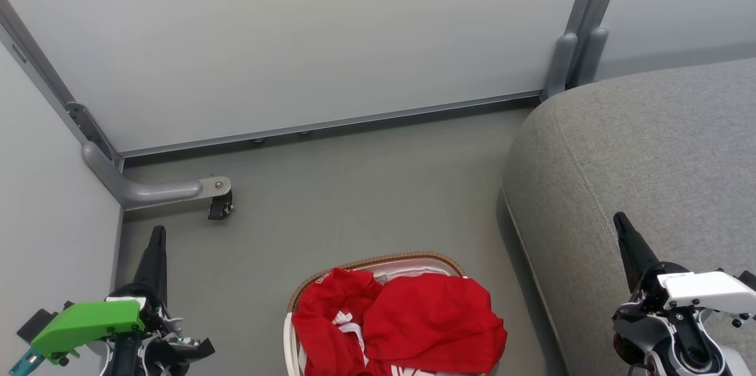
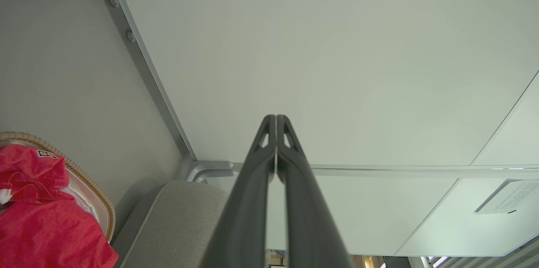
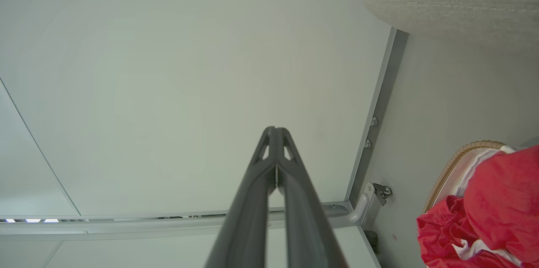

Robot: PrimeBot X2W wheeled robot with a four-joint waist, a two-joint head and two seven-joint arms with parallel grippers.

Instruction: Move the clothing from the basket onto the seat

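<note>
Your left gripper (image 1: 157, 243) and right gripper (image 1: 625, 234) are both pinched closed, holding nothing. You'll see the clothing (image 1: 413, 317) (red, crumpled) heaped in the basket (image 1: 384, 259) on the floor (image 1: 354, 187), near the seat (image 1: 649, 146).

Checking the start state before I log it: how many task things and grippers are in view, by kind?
Grippers: 2, left gripper and right gripper, both shut
Basket: 1
Clothing: 1 red heap in the basket; separate pieces cannot be counted
Seat: 1
Total: 5
</note>
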